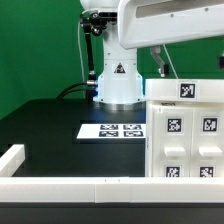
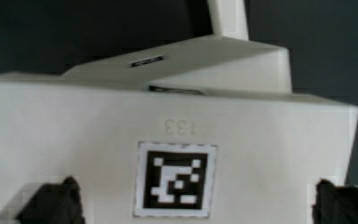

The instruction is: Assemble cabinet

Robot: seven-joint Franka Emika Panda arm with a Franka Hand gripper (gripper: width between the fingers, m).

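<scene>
Hovering close over the cabinet (image 1: 185, 135), the pincer (image 2: 194, 200) is showing only as two dark fingertips (image 2: 51, 202) at the lower corners of the wrist frame, spread wide on either side of a tagged white face, though I cannot tell whether they are touching it. In the exterior view the arm is reaching in from the upper right of the frame, and the pincer itself is not clearly showing there.

The cabinet is filling the lower right of the exterior frame, standing on the black desk (image 1: 45, 120) with its tagged panels facing the camera. Assembly is looking partly done at best: the big white body is showing, but how many pieces are already seated is probably not something this cropped view is settling, so fitting work is likely remaining.

The marker board (image 1: 113, 130) is lying flat at the frame's centre, just beside the cabinet's left edge. A white rail (image 1: 60, 186) is running along the lower edge and up the lower left. Open desk is lying across the left half, offering the freest room; the right side is crowded.
</scene>
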